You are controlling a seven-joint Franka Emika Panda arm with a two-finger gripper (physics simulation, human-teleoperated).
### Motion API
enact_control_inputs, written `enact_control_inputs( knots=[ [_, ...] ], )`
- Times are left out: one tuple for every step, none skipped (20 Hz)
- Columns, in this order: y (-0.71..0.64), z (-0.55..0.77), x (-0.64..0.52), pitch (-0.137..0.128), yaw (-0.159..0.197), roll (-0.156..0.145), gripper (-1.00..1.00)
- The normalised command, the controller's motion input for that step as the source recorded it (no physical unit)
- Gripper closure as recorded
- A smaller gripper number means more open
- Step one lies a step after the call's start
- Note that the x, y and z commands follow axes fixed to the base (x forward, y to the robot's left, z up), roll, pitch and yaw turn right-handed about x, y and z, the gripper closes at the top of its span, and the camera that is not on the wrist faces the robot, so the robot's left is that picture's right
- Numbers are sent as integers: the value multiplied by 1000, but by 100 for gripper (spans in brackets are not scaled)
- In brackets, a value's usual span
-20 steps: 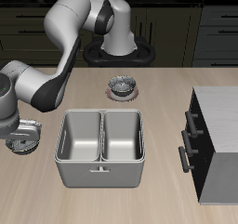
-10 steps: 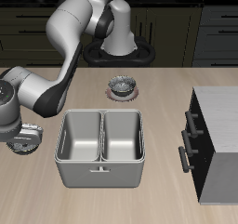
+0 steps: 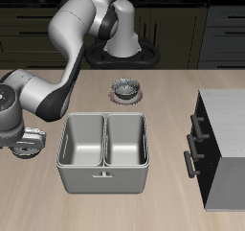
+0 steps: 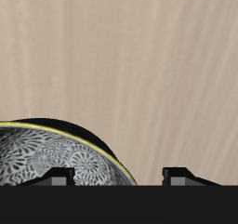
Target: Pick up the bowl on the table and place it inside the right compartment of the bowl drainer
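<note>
The bowl (image 4: 46, 161) fills part of the wrist view, with a mottled grey inside and a thin yellowish rim. My gripper (image 4: 121, 177) is open and low over it. One fingertip (image 4: 61, 177) hangs over the bowl's inside and the other is outside, so the rim lies between them. In the exterior view the gripper (image 3: 23, 141) sits close to the table beside the bowl drainer (image 3: 103, 182), and the hand hides most of the bowl (image 3: 33, 146). The drainer's two wells hold nothing.
A twin bowl (image 3: 124, 87) on a pinkish disc stands farther back, behind the drainer. A grey cabinet box (image 3: 222, 149) with dark handles stands at the drainer's other side. My arm arches over the table's back.
The gripper has sunk slightly toward the table over the bowl. The bowl has shifted slightly toward the drainer.
</note>
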Motion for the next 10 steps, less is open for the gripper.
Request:
enact_control_inputs(
  knots=[
    [-25, 46, -7, -16, -5, 41, 100],
    [-92, 52, 8, -13, -18, -12, 100],
    [-4, 183, -14, -40, -5, 42, 100],
    [-12, 59, -37, -9, -10, -6, 100],
    [32, 72, -35, -14, -8, 19, 100],
    [39, 100, -68, -16, -5, 24, 100],
    [25, 107, -22, -31, 10, -1, 100],
    [5, 44, -47, -18, -8, 14, 100],
    [1, 73, -8, -14, -11, 9, 100],
    [-10, 32, -15, -6, -20, -2, 100]
  ],
)
